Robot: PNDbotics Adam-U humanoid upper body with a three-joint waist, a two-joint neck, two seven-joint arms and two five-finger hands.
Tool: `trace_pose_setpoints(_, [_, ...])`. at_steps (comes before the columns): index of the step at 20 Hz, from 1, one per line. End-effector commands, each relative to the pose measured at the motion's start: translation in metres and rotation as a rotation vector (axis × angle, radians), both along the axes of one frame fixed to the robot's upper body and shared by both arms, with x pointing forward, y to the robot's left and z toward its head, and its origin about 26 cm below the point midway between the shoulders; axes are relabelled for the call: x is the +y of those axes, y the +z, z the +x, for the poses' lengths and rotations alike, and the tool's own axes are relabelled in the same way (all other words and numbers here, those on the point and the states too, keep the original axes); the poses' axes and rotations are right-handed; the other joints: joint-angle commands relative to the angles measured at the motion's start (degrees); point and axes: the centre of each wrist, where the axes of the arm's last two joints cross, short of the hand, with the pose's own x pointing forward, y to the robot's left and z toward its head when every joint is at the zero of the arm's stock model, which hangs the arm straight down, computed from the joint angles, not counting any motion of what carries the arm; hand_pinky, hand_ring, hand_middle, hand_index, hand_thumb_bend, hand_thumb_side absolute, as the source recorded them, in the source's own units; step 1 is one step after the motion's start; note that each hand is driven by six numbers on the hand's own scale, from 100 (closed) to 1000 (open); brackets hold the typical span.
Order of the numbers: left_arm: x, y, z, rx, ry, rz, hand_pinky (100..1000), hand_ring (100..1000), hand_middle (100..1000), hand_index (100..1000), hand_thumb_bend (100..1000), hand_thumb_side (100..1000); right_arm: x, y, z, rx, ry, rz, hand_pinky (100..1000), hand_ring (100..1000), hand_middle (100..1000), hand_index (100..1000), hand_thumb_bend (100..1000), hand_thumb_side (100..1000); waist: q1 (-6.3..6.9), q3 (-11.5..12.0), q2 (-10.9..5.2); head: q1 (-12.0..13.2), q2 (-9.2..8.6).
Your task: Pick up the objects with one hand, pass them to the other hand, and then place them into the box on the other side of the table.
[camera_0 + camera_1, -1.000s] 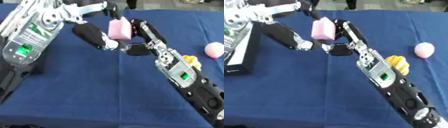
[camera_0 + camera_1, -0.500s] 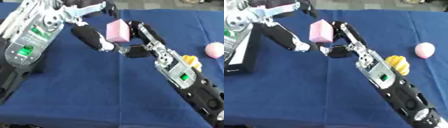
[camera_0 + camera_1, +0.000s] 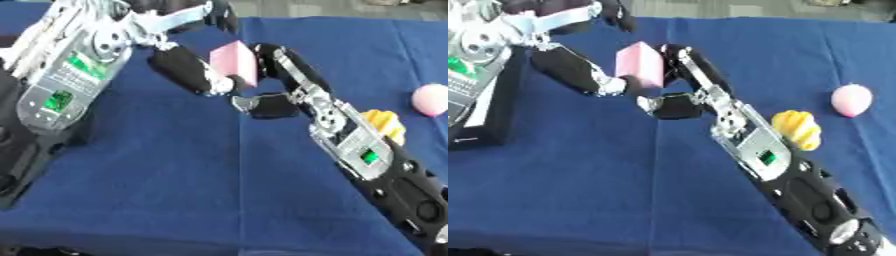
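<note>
Handover in progress, mid-table, above the blue cloth [image 3: 175, 175]. Pink block [image 3: 235, 63] sits between both hands: my right hand [image 3: 278, 80] has fingers curled against its right face, thumb below; my left hand [image 3: 188, 70] closes fingers on its left side.

Risk 1: I let go on the right before the left has it pinched, and the block drops.

Risk 2: the block twists between the fingers.

Pink ball [image 3: 850, 99] and yellow object [image 3: 796, 128] wait far right.

a lab-like test bench, shown by the blue-draped table [image 3: 175, 190].
</note>
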Motion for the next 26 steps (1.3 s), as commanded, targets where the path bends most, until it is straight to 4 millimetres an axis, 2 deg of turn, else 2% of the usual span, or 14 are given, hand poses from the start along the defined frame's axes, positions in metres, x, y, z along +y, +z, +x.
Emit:
trace_pose_setpoints(1, [0.000,0.006,0.000,-0.005,0.004,-0.018,872,818,748,835,437,541,0.000,0.013,-0.004,-0.050,0.013,-0.005,569,581,467,475,126,100,0.12,0.0,-0.77,0.2,0.32])
trace_pose_setpoints(10, [-0.003,0.000,0.005,-0.032,0.017,0.016,881,830,758,839,491,498,0.002,0.018,-0.008,-0.066,0.028,0.004,569,582,494,475,123,100,0.18,0.0,-0.70,0.5,0.32])
trace_pose_setpoints(17, [-0.005,-0.003,0.007,-0.030,0.013,0.013,876,824,754,829,452,454,0.002,0.019,-0.009,-0.066,0.039,0.008,568,582,496,475,121,100,0.27,-0.2,-0.67,0.5,0.32])
trace_pose_setpoints(26, [-0.006,-0.007,0.010,-0.029,0.029,-0.022,853,803,725,805,338,373,0.003,0.018,-0.009,-0.055,0.050,0.009,565,579,496,473,125,100,0.36,-0.3,-0.61,0.6,0.32])
